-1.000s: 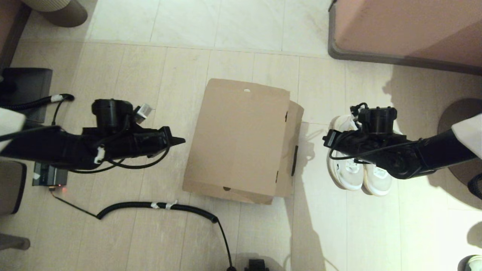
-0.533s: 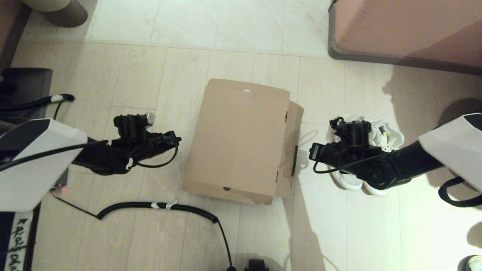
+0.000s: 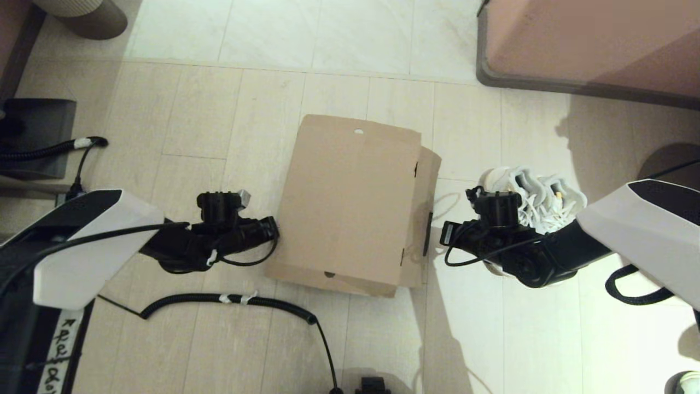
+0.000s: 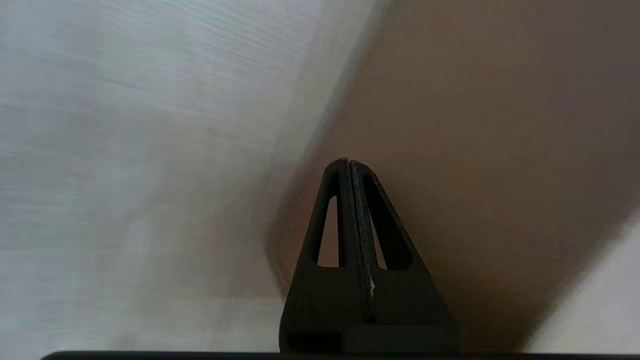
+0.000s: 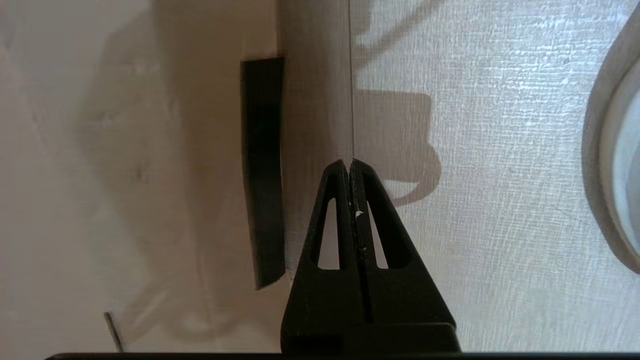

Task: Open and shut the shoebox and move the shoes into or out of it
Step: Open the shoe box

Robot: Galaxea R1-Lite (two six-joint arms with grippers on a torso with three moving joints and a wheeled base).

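Note:
The shoebox (image 3: 350,202) lies on the floor in the middle of the head view, its brown lid down. My left gripper (image 3: 274,230) is shut and empty, with its tip (image 4: 349,163) right at the box's left side wall (image 4: 475,150). My right gripper (image 3: 444,235) is also shut and empty, low over the floor just right of the box. Its tip (image 5: 348,162) is beside the dark tape strip (image 5: 262,170) on the lid's flap. The white shoes (image 3: 533,191) stand side by side to the right of the box, their near halves hidden by my right arm.
A black coiled cable (image 3: 229,300) runs across the floor in front of the box. A brown piece of furniture (image 3: 590,44) fills the far right. A dark box with a hose (image 3: 38,131) sits at the left, and a dark round mat (image 3: 670,164) at the right edge.
Both arms dropped lower and closed in on the box. The left gripper came up to its left side; the right gripper moved left off the shoes, baring their laces.

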